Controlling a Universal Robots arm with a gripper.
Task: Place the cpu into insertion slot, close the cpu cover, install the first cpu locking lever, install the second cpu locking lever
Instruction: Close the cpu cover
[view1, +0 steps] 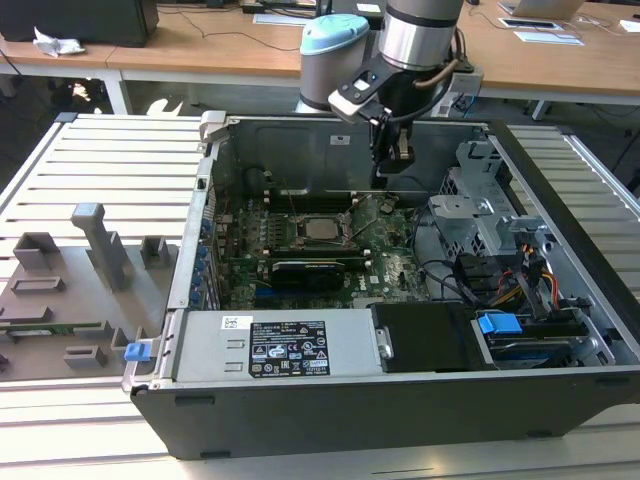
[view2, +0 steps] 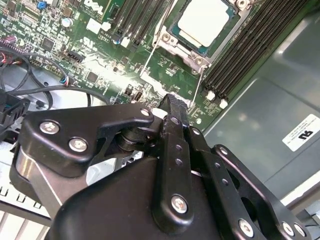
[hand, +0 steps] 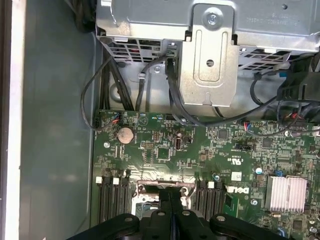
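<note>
While the gripper (view1: 392, 158) is hanging shut and empty inside the open computer case (view1: 300, 405), the cpu (view1: 322, 228) is sitting in the insertion slot (view1: 301, 238).

Its fingers (hand: 164, 202) are pressing flat together in both wrist views, gripping nothing. As the exterior view shows it, the gripper is hovering between one and two o'clock from the cpu, near but apart, over the green motherboard (view1: 392, 258). The cpu cover (view2: 169, 36) is appearing to lie flat around the chip's silver top, and thin wire levers (view2: 202, 82) are running beside the socket; I cannot tell whether they are latched.
</note>
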